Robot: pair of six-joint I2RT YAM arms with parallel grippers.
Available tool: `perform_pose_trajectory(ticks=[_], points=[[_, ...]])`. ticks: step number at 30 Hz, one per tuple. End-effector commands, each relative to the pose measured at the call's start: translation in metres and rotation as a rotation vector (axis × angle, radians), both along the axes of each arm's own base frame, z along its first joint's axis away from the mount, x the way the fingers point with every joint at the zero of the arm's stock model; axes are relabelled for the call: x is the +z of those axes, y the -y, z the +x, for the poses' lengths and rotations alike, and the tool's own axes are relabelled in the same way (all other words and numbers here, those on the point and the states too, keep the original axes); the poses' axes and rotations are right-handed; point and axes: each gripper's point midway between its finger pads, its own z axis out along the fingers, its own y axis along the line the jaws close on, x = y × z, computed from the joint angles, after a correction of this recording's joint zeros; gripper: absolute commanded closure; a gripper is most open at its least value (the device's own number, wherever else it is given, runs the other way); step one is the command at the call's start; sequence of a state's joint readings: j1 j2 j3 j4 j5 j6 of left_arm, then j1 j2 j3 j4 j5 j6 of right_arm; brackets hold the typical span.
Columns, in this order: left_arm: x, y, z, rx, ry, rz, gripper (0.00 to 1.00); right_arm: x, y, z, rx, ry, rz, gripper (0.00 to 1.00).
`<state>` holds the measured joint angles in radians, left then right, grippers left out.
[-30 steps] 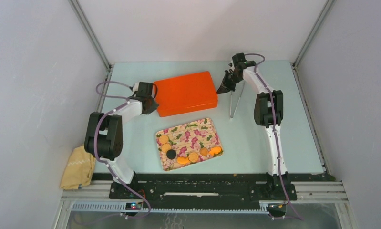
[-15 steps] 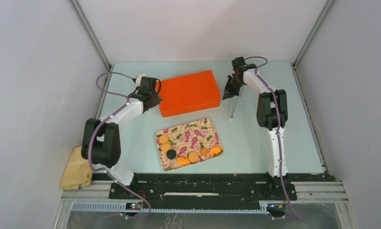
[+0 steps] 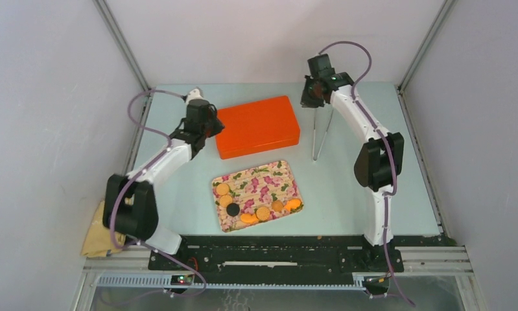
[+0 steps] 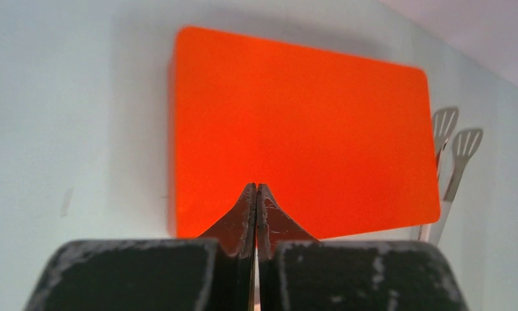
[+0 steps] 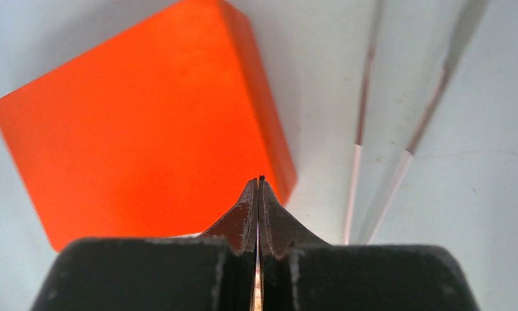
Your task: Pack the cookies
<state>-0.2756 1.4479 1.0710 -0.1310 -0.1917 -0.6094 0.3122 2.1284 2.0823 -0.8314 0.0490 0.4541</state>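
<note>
From above, the cookies (image 3: 263, 212) are lying on the floral tray (image 3: 269, 178), just nearside of the orange box (image 3: 257, 126), whose long axis is running left to right. The left gripper (image 3: 209, 129) is hovering at the box's left end and the right gripper (image 3: 310, 98) off its far right corner, so the left is probably nearer the cookies. In the left wrist view, the fingers are pressing together, empty, over the box's edge. In the right wrist view, they are doing likewise beside the box's right end.
</note>
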Motion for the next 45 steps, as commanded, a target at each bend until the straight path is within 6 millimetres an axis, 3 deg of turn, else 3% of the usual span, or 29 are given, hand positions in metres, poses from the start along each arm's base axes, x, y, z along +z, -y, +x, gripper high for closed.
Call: perform_pose_trajectory(ticks=[1,4,8,11,15,18,20,25,28,31,35,41,45], points=[[-0.073,0.044,0.006,-0.153,-0.128,-0.056,1.00,0.056,-0.026,0.000,0.104,0.147,-0.058,1.00],[-0.098,0.058,0.004,-0.178,-0.185,-0.057,1.00,0.058,-0.041,-0.005,0.154,0.154,-0.061,1.00],[-0.108,0.071,0.004,-0.206,-0.210,-0.068,1.00,0.050,-0.052,-0.010,0.186,0.145,-0.082,1.00],[-0.111,0.079,0.004,-0.232,-0.220,-0.084,1.00,0.036,-0.056,-0.013,0.201,0.112,-0.092,1.00],[-0.113,0.086,0.003,-0.249,-0.225,-0.088,1.00,0.003,-0.055,-0.018,0.212,0.036,-0.118,1.00],[-0.105,0.087,0.001,-0.256,-0.212,-0.097,1.00,0.001,-0.054,-0.015,0.199,0.038,-0.118,1.00],[-0.091,0.066,-0.004,-0.165,-0.206,-0.056,1.00,0.004,-0.044,-0.010,0.148,0.045,-0.147,1.00],[-0.015,-0.010,-0.022,0.100,-0.090,-0.009,1.00,-0.004,-0.005,0.007,0.021,0.017,-0.185,1.00],[-0.001,-0.062,-0.041,0.285,-0.096,0.057,1.00,-0.017,0.016,0.015,-0.033,-0.018,-0.178,1.00],[-0.024,-0.097,-0.052,0.399,-0.159,0.056,1.00,-0.035,0.024,0.020,-0.040,-0.064,-0.145,1.00],[-0.070,-0.112,-0.051,0.440,-0.298,0.065,1.00,-0.059,0.020,0.024,-0.002,-0.142,-0.078,1.00],[-0.113,-0.091,-0.015,0.355,-0.383,0.033,1.00,-0.089,0.001,0.025,0.073,-0.218,0.067,1.00],[-0.122,-0.080,0.011,0.317,-0.363,0.001,1.00,-0.105,-0.015,0.024,0.128,-0.258,0.192,1.00]])
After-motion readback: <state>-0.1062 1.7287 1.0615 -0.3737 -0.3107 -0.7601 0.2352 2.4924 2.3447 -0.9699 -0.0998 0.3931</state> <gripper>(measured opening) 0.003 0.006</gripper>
